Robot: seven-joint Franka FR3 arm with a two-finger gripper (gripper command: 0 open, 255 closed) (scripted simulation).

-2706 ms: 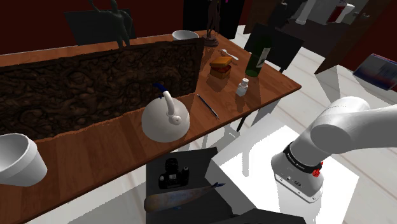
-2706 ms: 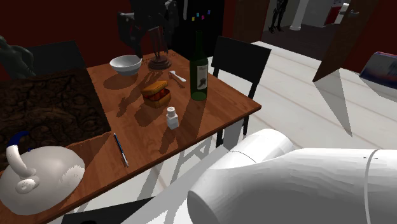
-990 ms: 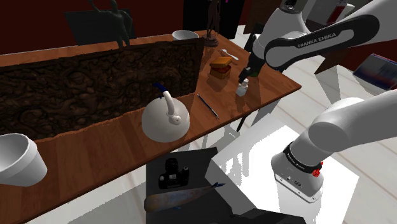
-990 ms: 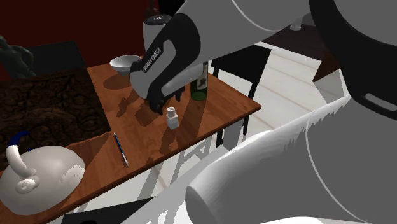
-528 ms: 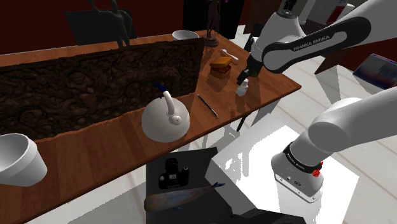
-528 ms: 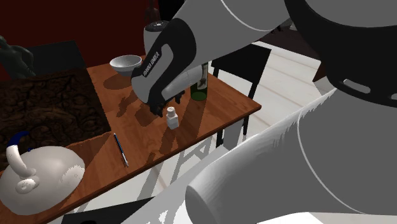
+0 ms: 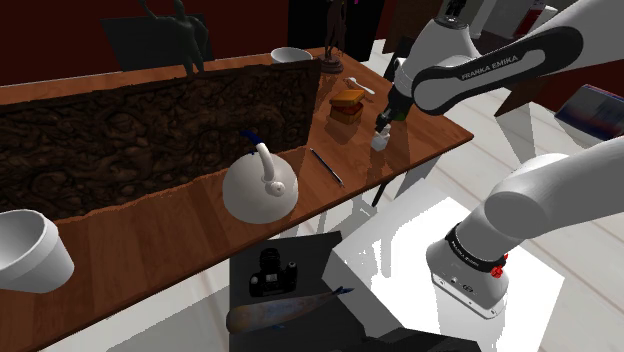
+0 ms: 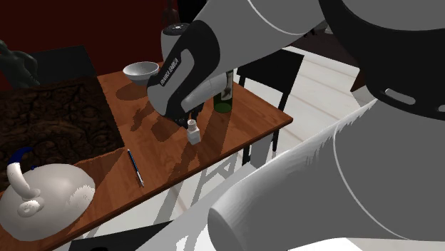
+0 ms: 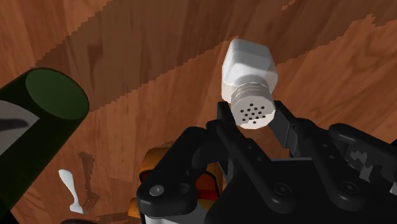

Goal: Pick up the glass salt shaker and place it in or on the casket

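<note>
Grasp step in hand, lift not yet begun. Standing upright on the wooden table [image 7: 180,240], near the long edge closest to the shoulder camera and toward the corner by the dark green bottle [image 9: 38,118]: the salt shaker [image 7: 380,142], drawn white, with a perforated cap. Poised directly over it, the gripper [image 9: 253,118], its black fingers [image 9: 284,127] drawn in against opposite sides of the cap and, judging by the wrist view, pinching it rather than merely flanking it; no gap to be seen on either side. Base apparently down on the wood, going by the second exterior view. Near the salt shaker, further in from that edge and toward the table's far end: the casket [image 7: 348,102], a small orange-brown box, with a white spoon [image 7: 362,87] just beside it and a white bowl [image 7: 290,56] close to the far edge beyond. Next, as a judgement: make sure of a firm hold on the cap, raise straight up high enough to clear the casket's top, carry inward without brushing the bottle, then lower onto the casket and let go. Worth watching: a narrow, smooth cap gripped high, hence a possible tilt or slip of the body hanging below; also a small landing place, hence the need for a centred, gentle set-down.
</note>
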